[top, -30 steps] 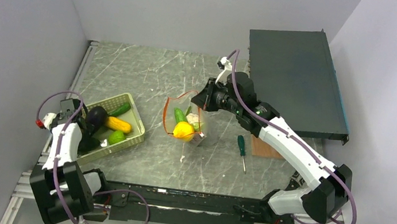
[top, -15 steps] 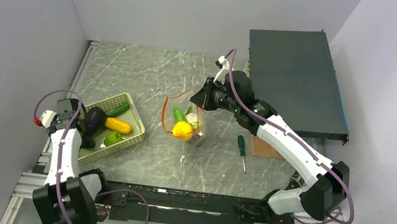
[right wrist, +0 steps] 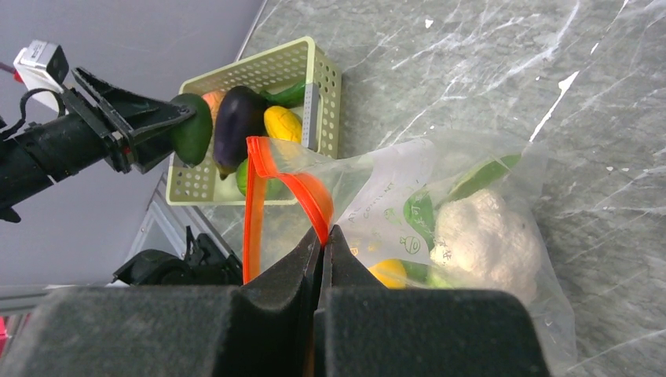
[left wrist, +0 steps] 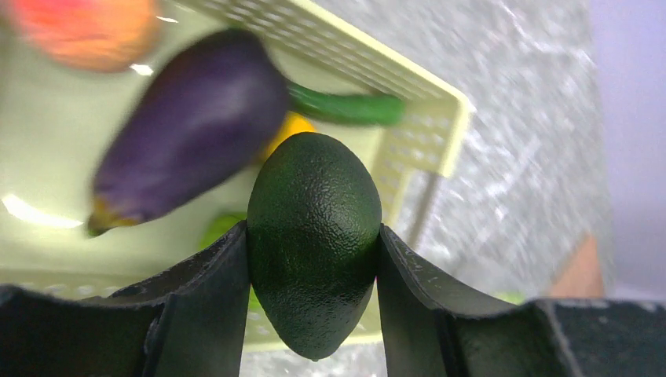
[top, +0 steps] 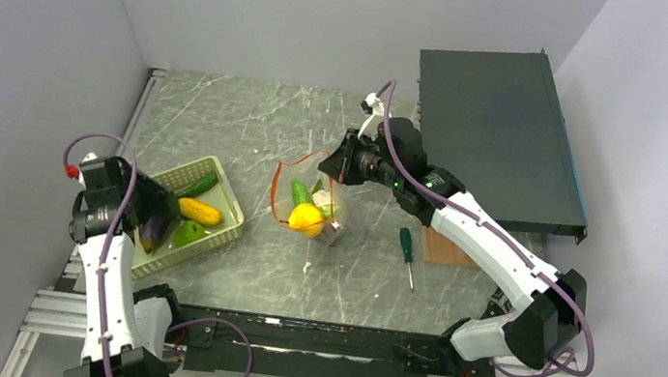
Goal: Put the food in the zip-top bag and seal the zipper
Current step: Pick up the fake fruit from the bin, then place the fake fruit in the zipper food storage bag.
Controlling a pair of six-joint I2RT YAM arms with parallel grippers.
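Dark-green pebbled fruit [left wrist: 314, 204] is clamped in your left gripper [left wrist: 312, 259], squeezed across its middle. It hangs over the slatted basket [left wrist: 440, 118] at the left edge of the desk [top: 223, 115], towards the near corner.

Under it in the basket:
- purple eggplant [left wrist: 188, 133]
- green cucumber [left wrist: 345, 108]
- a blurred orange piece [left wrist: 78, 27]
- bits of yellow and light green, mostly hidden

Your right gripper [right wrist: 323, 239] has its jaws together, pinching the red-orange zipper [right wrist: 302, 188]. That holds the mouth up as an open loop facing the basket side. The bag [right wrist: 393, 173] sits about mid-desk and holds a cauliflower [right wrist: 487, 239], a yellow piece [right wrist: 389, 271] and some green ones. I can't make out the slider tab.

My read on the step: the pick is done and the carry to the bag is next.
- Take the fruit right, toward mid-desk, and approach from the open side of the loop.
- Bring it in through the zipper loop and let go only once it's past the strip.
- The film looks floppy and the loop isn't wide, so a bump on the rim could pull it out of the right gripper's pinch.
- Hold the right arm steady while you do it.

Several pieces remain in the basket, so sealing looks a long way off.
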